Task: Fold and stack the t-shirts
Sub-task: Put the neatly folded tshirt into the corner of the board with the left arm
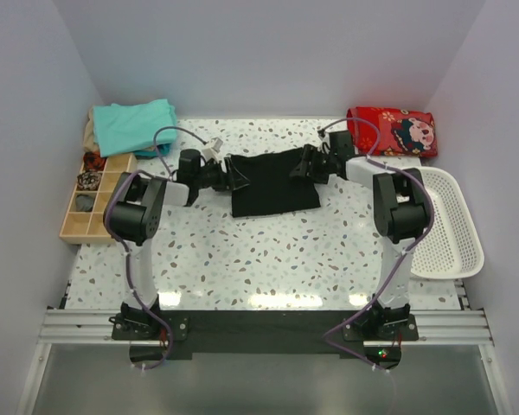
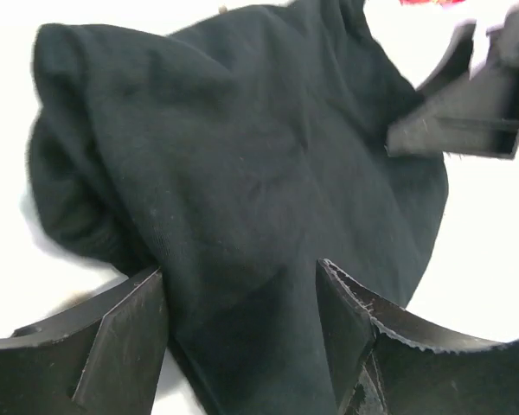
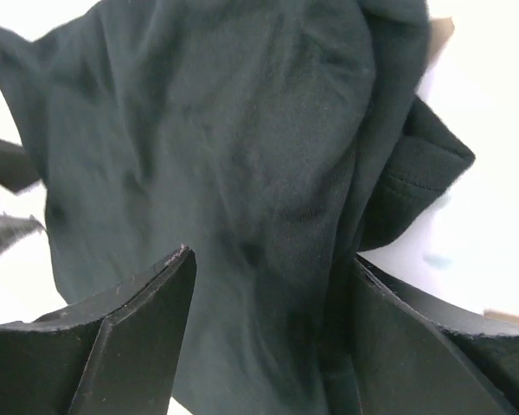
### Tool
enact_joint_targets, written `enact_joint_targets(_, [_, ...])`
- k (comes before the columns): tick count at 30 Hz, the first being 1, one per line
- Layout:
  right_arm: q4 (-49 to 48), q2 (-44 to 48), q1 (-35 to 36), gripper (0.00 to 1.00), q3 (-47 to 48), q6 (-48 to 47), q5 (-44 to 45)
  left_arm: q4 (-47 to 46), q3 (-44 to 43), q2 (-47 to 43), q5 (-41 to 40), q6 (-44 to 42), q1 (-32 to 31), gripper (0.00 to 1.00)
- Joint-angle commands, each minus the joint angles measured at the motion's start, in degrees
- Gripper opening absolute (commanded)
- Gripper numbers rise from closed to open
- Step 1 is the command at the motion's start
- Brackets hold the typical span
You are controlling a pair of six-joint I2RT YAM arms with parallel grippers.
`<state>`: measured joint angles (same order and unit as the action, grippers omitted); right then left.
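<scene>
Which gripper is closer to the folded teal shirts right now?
Left. The left gripper is at the left edge of the black t-shirt, toward the teal shirts; the right gripper is at its right edge, farther off.

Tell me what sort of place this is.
Probably a robot test cell: white walls box in a speckled table, a metal rail spans its near edge, and a black t-shirt lies on it.

Overhead camera plus two wrist cameras, all on one cloth.
The top view looks down from above and behind the arm bases [image 1: 144, 322], taking in the whole bench [image 1: 268, 251]. Each wrist view looks along its own jaws, very close to the black t-shirt [image 1: 272, 185], from opposite sides; all three share it.
</scene>
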<state>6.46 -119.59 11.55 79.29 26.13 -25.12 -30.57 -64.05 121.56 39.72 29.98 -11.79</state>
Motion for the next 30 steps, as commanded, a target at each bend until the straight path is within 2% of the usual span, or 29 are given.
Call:
enact_joint_targets(1, [0.8,-2.1,0.2,0.69,3.0,-1.7,-4.0,-2.1,7.9,-5.4,-4.2,3.3,-2.4,0.69])
enact_joint_targets(5, [4.3,-0.7,0.1,0.68,3.5,-3.8,-2.0,-2.2,10.1,-7.8,-6.6,2.7,-2.6,0.69])
enact_joint_targets(10, [8.4,9.6,0.1,0.7,0.5,-8.9,11.5,5.9,6.6,-11.1,-11.3,-2.2,-1.1,0.69])
enact_joint_targets(14, [10.8,16.5,0.1,0.71,-1.0,-11.8,18.2,11.2,3.3,-13.7,-17.0,-5.1,0.4,0.71])
enact_joint_targets(19, [10.9,22.5,0.0,0.72,-3.8,-11.8,18.4,14.3,1.9,-15.3,-18.6,-6.0,0.9,0.73])
enact_joint_targets(22, [10.9,24.2,0.0,0.72,-4.7,-11.8,17.3,16.8,1.3,-15.5,-18.2,-5.0,0.9,0.84])
enact_joint_targets(24, [11.4,24.8,0.0,0.72,-4.5,-12.2,17.5,16.8,2.8,-16.5,-17.8,-4.1,0.7,0.86])
enact_joint_targets(30, [11.9,23.8,0.1,0.72,-4.5,-12.4,16.4,16.6,7.0,-18.3,-18.1,-2.8,-0.4,0.85])
